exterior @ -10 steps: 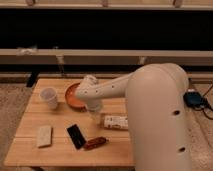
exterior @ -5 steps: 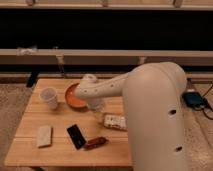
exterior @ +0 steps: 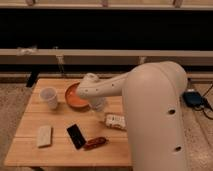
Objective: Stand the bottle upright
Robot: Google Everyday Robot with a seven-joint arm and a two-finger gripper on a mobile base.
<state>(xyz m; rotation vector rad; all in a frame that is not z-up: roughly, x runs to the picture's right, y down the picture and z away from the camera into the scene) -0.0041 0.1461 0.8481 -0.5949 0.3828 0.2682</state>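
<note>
The bottle (exterior: 115, 121) is small and whitish with a printed label. It lies on its side on the wooden table (exterior: 55, 150), right of the middle, its right end hidden by my arm. My gripper (exterior: 98, 108) hangs from the white arm just left of and above the bottle, close to its left end. The bulk of my arm (exterior: 155, 115) covers the table's right side.
An orange bowl (exterior: 76, 96) sits behind the gripper. A translucent whitish cup (exterior: 49, 97) stands at the back left. A black phone (exterior: 76, 135) and a dark reddish-brown oblong object (exterior: 95, 143) lie in front. A pale flat block (exterior: 44, 136) lies at the front left.
The gripper has moved toward the bottle's left end. The bottle has turned slightly; the other things have not moved.
</note>
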